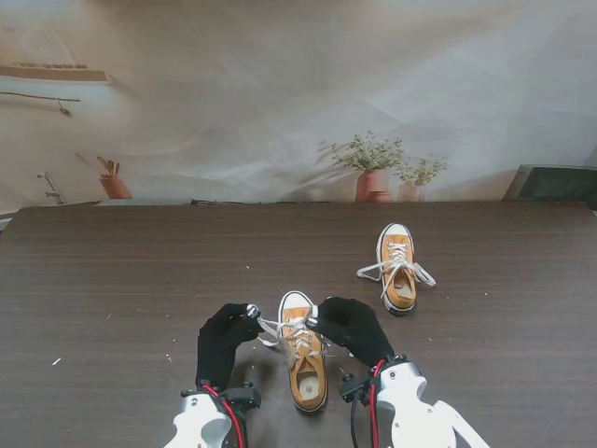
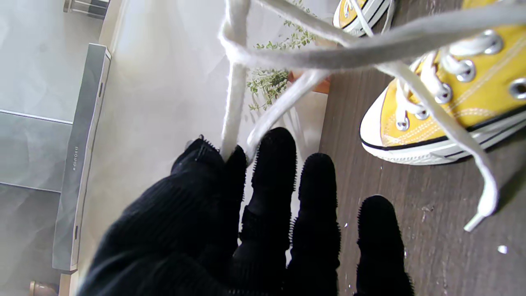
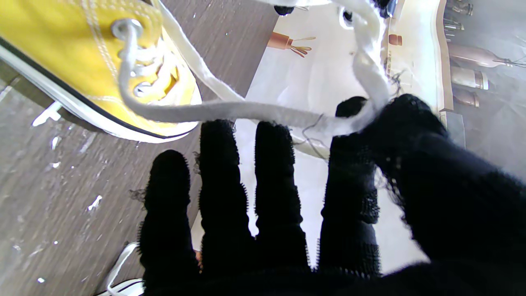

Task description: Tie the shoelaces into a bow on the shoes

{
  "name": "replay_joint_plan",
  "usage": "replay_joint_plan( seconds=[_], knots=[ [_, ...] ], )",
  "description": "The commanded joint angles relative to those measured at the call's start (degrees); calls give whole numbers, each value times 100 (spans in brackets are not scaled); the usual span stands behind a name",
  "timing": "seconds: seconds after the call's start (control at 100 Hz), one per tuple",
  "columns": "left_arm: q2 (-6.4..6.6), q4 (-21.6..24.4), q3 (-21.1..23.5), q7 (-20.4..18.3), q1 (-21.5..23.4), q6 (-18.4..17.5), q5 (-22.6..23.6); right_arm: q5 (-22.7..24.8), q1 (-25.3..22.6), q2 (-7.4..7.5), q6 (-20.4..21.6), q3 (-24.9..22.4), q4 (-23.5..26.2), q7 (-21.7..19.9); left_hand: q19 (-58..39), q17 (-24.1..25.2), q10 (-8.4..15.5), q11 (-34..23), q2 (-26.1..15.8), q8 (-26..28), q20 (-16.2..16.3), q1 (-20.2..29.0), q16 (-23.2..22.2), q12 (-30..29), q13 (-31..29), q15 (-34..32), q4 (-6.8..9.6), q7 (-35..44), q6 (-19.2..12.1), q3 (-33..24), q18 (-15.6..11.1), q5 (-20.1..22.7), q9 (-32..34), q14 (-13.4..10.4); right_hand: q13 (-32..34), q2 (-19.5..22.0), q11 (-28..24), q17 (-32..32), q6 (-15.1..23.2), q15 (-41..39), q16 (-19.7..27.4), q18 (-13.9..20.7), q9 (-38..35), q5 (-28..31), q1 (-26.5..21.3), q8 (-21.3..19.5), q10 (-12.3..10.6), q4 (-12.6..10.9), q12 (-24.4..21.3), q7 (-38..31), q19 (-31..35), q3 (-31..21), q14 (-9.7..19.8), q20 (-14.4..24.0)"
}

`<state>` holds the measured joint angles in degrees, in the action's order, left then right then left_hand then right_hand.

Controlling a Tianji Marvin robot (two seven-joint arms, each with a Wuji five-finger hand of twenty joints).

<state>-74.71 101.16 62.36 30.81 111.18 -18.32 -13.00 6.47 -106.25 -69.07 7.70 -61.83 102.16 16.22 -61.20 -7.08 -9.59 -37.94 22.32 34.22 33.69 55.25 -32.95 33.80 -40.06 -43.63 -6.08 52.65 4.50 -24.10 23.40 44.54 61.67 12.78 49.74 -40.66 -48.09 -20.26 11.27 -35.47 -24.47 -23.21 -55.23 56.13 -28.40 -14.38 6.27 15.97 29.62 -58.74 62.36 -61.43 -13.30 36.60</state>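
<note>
A yellow sneaker (image 1: 304, 359) stands close to me at the table's middle, toe pointing away, its white laces (image 1: 284, 329) lifted off it. My left hand (image 1: 224, 339) in a black glove is at the shoe's left and pinches a lace (image 2: 231, 115) between thumb and forefinger. On the shoe's right, my right hand (image 1: 353, 327) pinches the other lace (image 3: 230, 111) between thumb and forefinger. The two laces cross above the shoe (image 2: 472, 90). A second yellow sneaker (image 1: 398, 268) lies farther off to the right, laces tied in a bow.
The dark wood table (image 1: 140, 271) carries small white specks near my hands. A printed backdrop with potted plants (image 1: 373, 168) hangs behind the far edge. A dark box (image 1: 555, 182) stands at the far right corner.
</note>
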Motion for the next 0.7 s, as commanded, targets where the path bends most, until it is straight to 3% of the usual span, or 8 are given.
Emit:
replay_joint_plan(
  seconds=[0.0, 0.13, 0.28, 0.37, 0.53, 0.56, 0.64, 0.69],
  knots=[
    [-14, -55, -22, 77, -55, -18, 165, -14, 9, -6, -5, 9, -8, -88, -146, -155, 168, 95, 296, -102, -31, -257, 157, -266, -242, 36, -105, 119, -714, -564, -115, 315, 336, -238, 104, -65, -28, 19, 310, -85, 46, 51, -136, 263, -215, -199, -140, 62, -24, -233, 125, -203, 160, -45],
    [-25, -101, -24, 119, -88, -73, 206, -17, 15, -7, 69, 11, -28, -81, -149, -164, 220, 189, 276, -88, -39, -325, 194, -297, -190, 118, -177, 75, -772, -686, -142, 296, 335, -228, 83, -84, -26, 48, 261, -80, 54, 45, -103, 194, -184, -308, -142, 65, -25, -205, 116, -309, 161, -78],
    [30, -68, 4, -128, -52, -235, 12, -60, -11, -15, 126, -12, -13, -52, 155, 348, 119, 13, -612, -212, -15, 1190, -86, 671, 440, 50, 400, -2, -618, 1417, -308, -527, -512, -177, 21, 5, -69, 99, 104, -89, 52, 56, -17, 91, -274, -488, -113, 83, -10, -196, 109, -343, 154, -102],
    [70, -63, 10, -306, -41, -298, -103, -68, -23, -10, 168, -25, -12, -67, 319, 519, 111, -23, -836, -258, 93, 1606, -153, 1024, 694, 70, 538, 62, -848, 1814, -391, -825, -813, -185, 13, 12, -83, 121, 102, -96, 50, 52, -10, 91, -286, -507, -109, 82, -7, -185, 102, -333, 158, -106],
    [114, -59, -4, -513, -45, -357, -259, -72, -42, 1, 241, -44, -10, -98, 475, 660, 107, -151, -820, 20, 184, 1686, -207, 1292, 836, 98, 586, 342, -1461, 1915, -465, -891, -888, -186, 0, 11, -101, 122, 101, -98, 53, 55, -13, 96, -281, -534, -111, 77, -13, -162, 103, -317, 152, -111],
    [115, -57, -8, -519, -47, -359, -275, -69, -45, 3, 256, -47, -10, -102, 506, 667, 127, -225, -750, 201, 252, 1613, -243, 1372, 844, 86, 652, 438, -1575, 1842, -486, -901, -883, -195, 0, 12, -102, 122, 100, -98, 54, 55, -13, 96, -278, -537, -107, 77, -14, -160, 103, -317, 152, -111],
    [121, -36, -11, -576, -48, -392, -419, -49, -55, 8, 290, -52, -11, -107, 691, 752, 197, -380, -236, 994, 455, 825, -352, 1858, 924, 57, 595, 733, -1728, 250, -543, -1014, -963, -190, -1, 14, -101, 123, 109, -97, 55, 55, -7, 101, -265, -550, -115, 79, -17, -163, 104, -312, 155, -112],
    [129, -17, -8, -635, -45, -418, -541, -46, -59, 12, 306, -53, -10, -116, 843, 871, 273, -254, -34, 1446, 501, 649, -386, 2240, 1083, 98, 602, 940, -1692, -400, -595, -1143, -1117, -176, -11, 14, -98, 123, 114, -92, 58, 57, 0, 97, -268, -561, -107, 79, -19, -164, 104, -312, 153, -113]
  ],
)
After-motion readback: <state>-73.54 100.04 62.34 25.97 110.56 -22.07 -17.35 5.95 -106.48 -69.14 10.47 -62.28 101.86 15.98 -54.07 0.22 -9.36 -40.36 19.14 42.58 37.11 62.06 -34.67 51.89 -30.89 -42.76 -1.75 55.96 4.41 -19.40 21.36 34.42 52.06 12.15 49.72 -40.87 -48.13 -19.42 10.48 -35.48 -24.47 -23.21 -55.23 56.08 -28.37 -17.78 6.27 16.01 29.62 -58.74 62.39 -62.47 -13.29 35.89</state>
